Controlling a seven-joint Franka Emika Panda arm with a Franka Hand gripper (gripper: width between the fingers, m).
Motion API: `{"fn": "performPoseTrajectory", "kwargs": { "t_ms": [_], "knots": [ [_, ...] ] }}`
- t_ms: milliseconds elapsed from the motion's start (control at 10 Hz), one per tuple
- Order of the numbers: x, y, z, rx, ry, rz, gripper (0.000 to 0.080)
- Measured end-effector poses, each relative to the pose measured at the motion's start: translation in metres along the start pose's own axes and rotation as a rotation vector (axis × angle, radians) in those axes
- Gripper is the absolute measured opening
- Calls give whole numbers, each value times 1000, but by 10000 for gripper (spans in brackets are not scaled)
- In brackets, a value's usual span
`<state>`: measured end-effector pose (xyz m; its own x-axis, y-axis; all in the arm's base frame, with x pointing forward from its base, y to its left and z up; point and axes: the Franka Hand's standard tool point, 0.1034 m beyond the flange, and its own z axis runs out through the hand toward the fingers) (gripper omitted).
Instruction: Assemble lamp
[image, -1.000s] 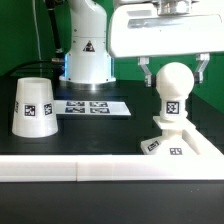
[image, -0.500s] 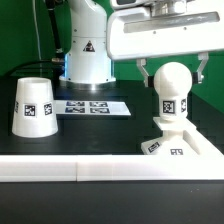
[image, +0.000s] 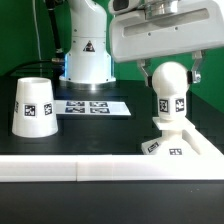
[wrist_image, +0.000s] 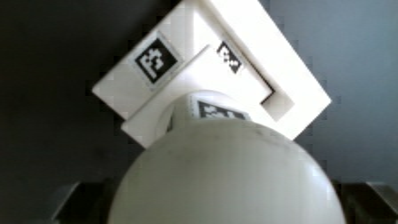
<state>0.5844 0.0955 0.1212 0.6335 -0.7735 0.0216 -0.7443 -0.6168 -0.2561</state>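
Pincer (image: 171, 77) hangs closed over the lamp, its two fingers (image: 147, 72) straddling the upper part of the bulb (image: 172, 90), each against it, so the bulb is gripped. The bulb stands upright with its neck seated in the top of the base (image: 178, 143), which rests on the black tabletop (image: 100, 130) at the exterior view's right. In the wrist view the bulb (wrist_image: 222, 170) looms over the tagged base (wrist_image: 178, 70). The shade (image: 33, 106) stands well apart at the exterior view's left. The marker board (image: 90, 106) lies flat between them, farther back. A long white rail (image: 110, 170) runs along the front.
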Motion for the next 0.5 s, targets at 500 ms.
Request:
{"fn": "performPoseTrajectory", "kwargs": {
  "t_ms": [500],
  "knots": [
    [-4,-2,3,-2,-83,437,579]
  ]
}}
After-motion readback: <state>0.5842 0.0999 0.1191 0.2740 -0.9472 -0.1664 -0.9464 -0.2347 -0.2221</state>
